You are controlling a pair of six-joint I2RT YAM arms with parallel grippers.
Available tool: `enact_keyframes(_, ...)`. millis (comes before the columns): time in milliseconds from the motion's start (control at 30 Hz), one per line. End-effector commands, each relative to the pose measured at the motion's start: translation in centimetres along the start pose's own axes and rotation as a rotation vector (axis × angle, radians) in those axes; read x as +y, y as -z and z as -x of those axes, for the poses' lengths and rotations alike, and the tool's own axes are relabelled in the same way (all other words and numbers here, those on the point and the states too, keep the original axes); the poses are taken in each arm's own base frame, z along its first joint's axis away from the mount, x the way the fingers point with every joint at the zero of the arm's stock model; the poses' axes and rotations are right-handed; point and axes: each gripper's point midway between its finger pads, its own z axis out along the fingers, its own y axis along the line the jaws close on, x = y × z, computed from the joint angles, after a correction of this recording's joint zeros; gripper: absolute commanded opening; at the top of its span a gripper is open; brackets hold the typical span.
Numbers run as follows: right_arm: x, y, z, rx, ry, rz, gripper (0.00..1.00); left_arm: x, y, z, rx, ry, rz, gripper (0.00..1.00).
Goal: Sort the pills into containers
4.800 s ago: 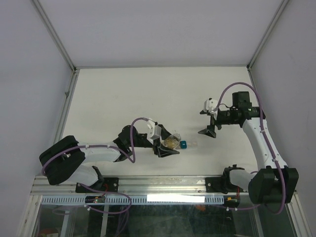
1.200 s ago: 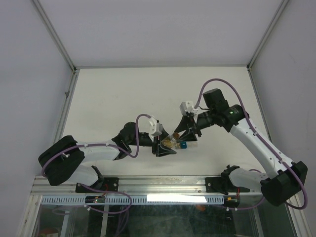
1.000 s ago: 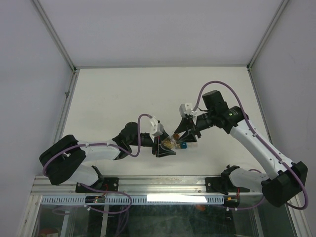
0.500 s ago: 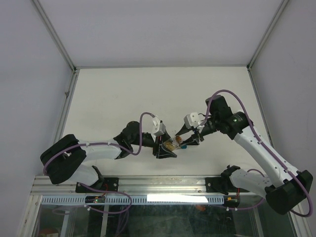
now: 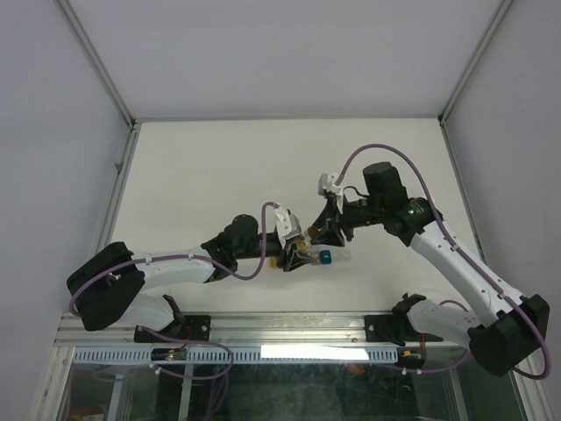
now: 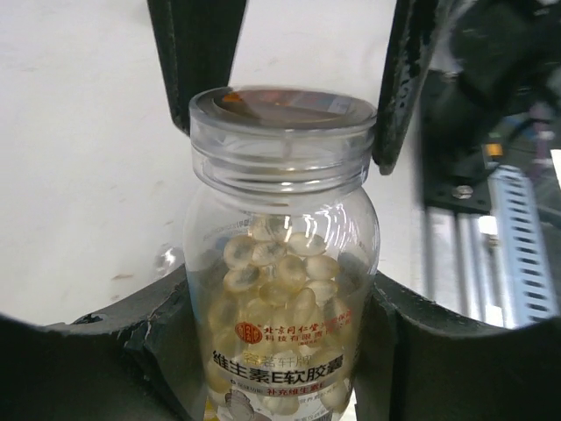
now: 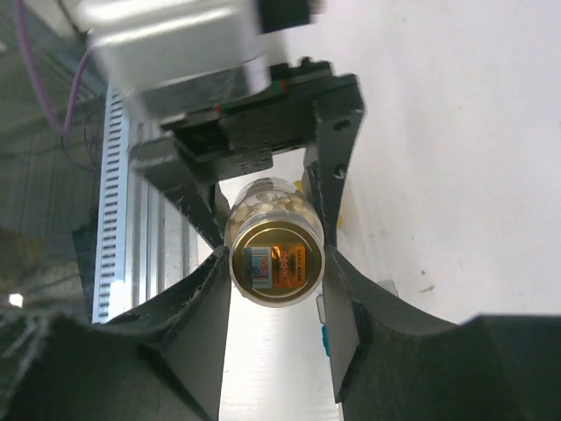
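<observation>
Though top's unclear — wrists: L jaws grip bottle (image 6: 280,298) | R jaws clamp cap (image 7: 275,263)

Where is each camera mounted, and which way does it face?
Top external: fixed overhead, facing down at the table; left end effector and right end effector meet at the bottle.
Left wrist: looks along its own fingers gripping the bottle's body.
Right wrist: faces the cap end-on, own fingers clamping it.
Shared: all three show the bottle.

A white table (image 5: 202,171) is enclosed by pale grey walls (image 5: 289,53) at the left, top and right of the frame. A metal rail (image 5: 263,326) and a lit strip (image 5: 302,352) are seen along the bottom.
</observation>
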Motion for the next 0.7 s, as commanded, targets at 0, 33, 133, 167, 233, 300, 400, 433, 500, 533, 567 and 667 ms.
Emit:
enact_keyframes(0, -3.7, -0.9, -0.5, 0.025, -0.295, -0.206, 0.15, 4.8, -0.6, 8.9, -0.198, -0.198, 0.282, 0.0)
enact_keyframes(33, -4.1, -0.9, -0.5, 0.033, -0.334, -0.23, 0.15, 5.1, -0.7, 8.7, -0.187, -0.206, 0.297, 0.0)
enact_keyframes(133, -4.1, -0.7, 0.2, 0.036, -0.407, -0.223, 0.22, 5.6, -1.0, 8.2, -0.164, -0.22, 0.308, 0.0)
enact_keyframes(167, -3.8, -0.6, 0.6, 0.029, -0.411, -0.2, 0.3, 5.6, -1.0, 8.1, -0.161, -0.221, 0.307, 0.0)
enact_keyframes(233, -3.5, 0.0, 1.6, 0.01, -0.4, -0.183, 0.46, 5.6, -0.9, 7.7, -0.155, -0.226, 0.303, 0.0)
enact_keyframes(300, -3.5, 1.1, 2.7, -0.023, -0.374, -0.178, 0.62, 5.4, -0.8, 7.4, -0.147, -0.224, 0.294, 0.0)
enact_keyframes(400, -3.3, 3.3, 4.8, -0.084, -0.311, -0.183, 0.79, 5.1, -0.6, 6.7, -0.136, -0.218, 0.276, 0.0)
enact_keyframes(433, -3.2, 4.1, 5.5, -0.1, -0.284, -0.192, 0.83, 5.0, -0.5, 6.5, -0.134, -0.215, 0.27, 0.0)
enact_keyframes(500, -2.6, 5.1, 6.4, -0.118, -0.237, -0.193, 0.9, 4.7, -0.4, 6.5, -0.142, -0.217, 0.251, 0.0)
enact_keyframes(533, -2.4, 5.5, 6.8, -0.124, -0.214, -0.196, 0.93, 4.5, -0.3, 6.6, -0.147, -0.217, 0.245, 0.0)
enact_keyframes(567, -2.2, 6.0, 7.1, -0.127, -0.194, -0.197, 0.94, 4.4, -0.3, 6.7, -0.151, -0.218, 0.237, 0.0)
enact_keyframes(667, -1.4, 7.0, 7.1, -0.112, -0.117, -0.178, 0.97, 3.6, -0.1, 7.2, -0.165, -0.225, 0.193, 0.0)
